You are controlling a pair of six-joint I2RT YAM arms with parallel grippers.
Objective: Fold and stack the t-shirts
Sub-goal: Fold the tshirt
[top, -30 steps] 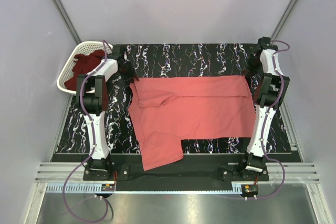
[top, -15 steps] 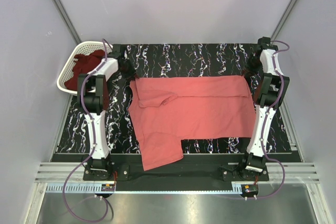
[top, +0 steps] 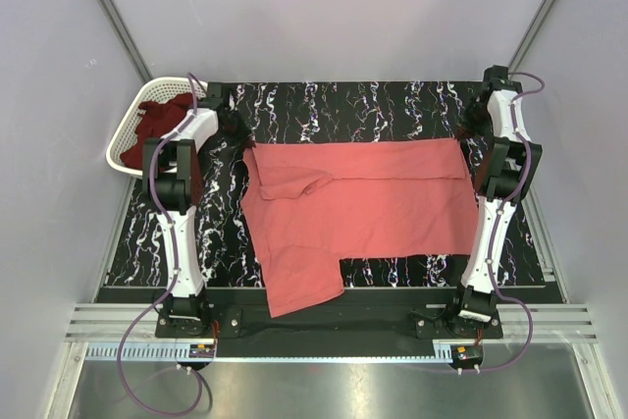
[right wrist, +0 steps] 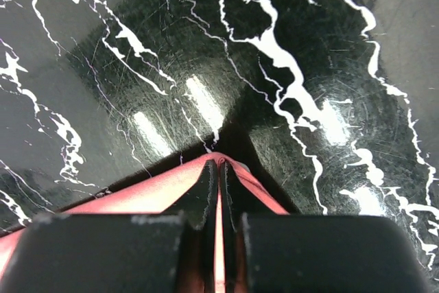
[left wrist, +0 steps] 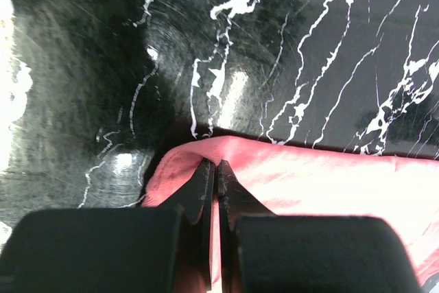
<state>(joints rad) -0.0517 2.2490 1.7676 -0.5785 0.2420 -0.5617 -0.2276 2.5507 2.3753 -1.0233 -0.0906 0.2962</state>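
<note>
The salmon-pink t-shirt [top: 363, 205] lies spread across the black marbled table [top: 343, 105], its lower left part hanging over the near edge. My left gripper [top: 238, 134] is shut on the shirt's far left corner [left wrist: 274, 176]. My right gripper [top: 471, 130] is shut on the far right corner [right wrist: 147, 193]. In both wrist views a thin fold of pink cloth sits pinched between the black fingers. The dark maroon t-shirt [top: 160, 123] lies crumpled in the white lattice basket [top: 121, 149] at the far left.
The basket stands just off the table's far left corner, beside the left arm. Grey walls close in the cell on three sides. A metal rail [top: 324, 326] runs along the near edge by the arm bases.
Both grippers have drawn the shirt's far edge slightly toward the back of the table, and the cloth lies a little flatter. The holds are new.
</note>
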